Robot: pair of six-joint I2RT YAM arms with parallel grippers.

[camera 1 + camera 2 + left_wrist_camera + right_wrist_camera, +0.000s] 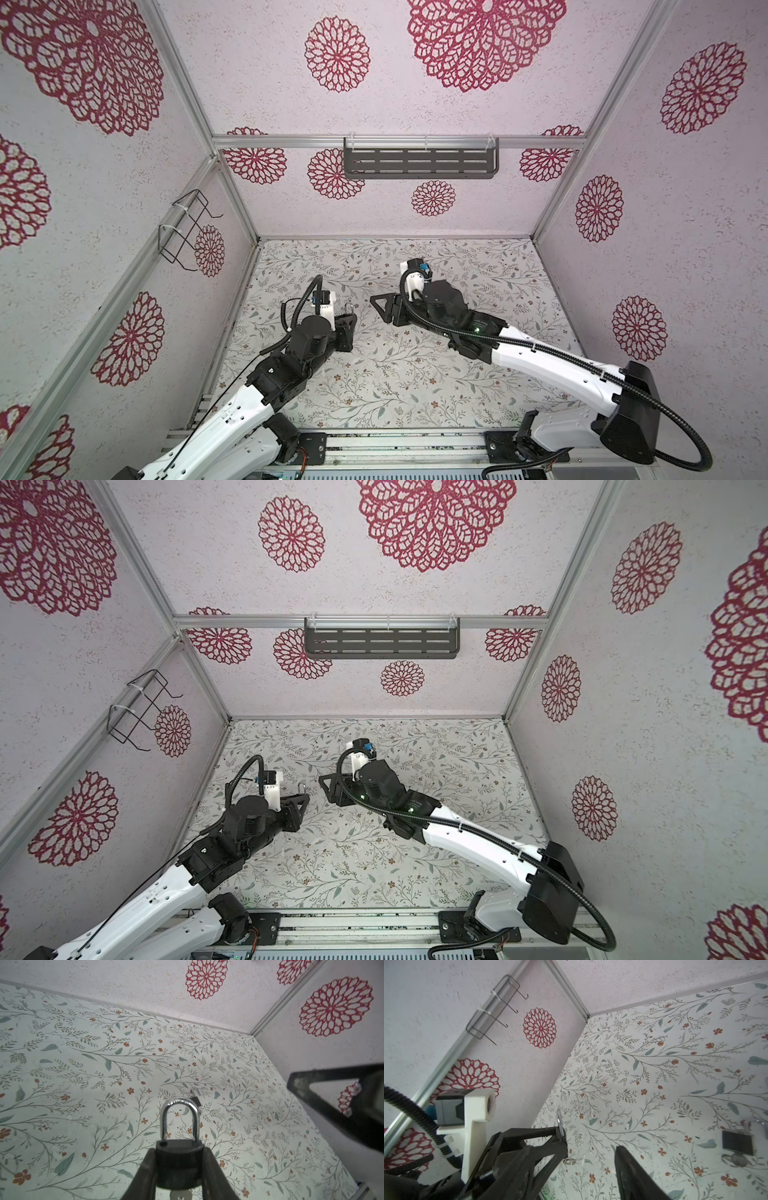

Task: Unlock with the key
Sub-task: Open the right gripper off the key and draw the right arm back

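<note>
Padlock closest to the lens in the left wrist view: black body upright, chrome shackle on top. It is clamped by its sides between the 2 fingers of the left gripper and held clear above the table.

Key sits under the body, only its round head showing. A small ring hangs below the lock in the right wrist view.

1 shackle leg appears lifted out of its hole, and the hole shows bare under the leg's end. The other leg is seated in the body. Judgement: shackle popped, turning step done.

Right gripper is near the padlock and apart from it. Its jaws are spread with nothing between them, so it holds neither key nor lock.

2nd padlock lies flat on the table below the right arm, a ring at its base. Cannot tell whether it is locked.

Left to do, by my reading: little. Perhaps swing the shackle fully clear and set the lock down.
</note>
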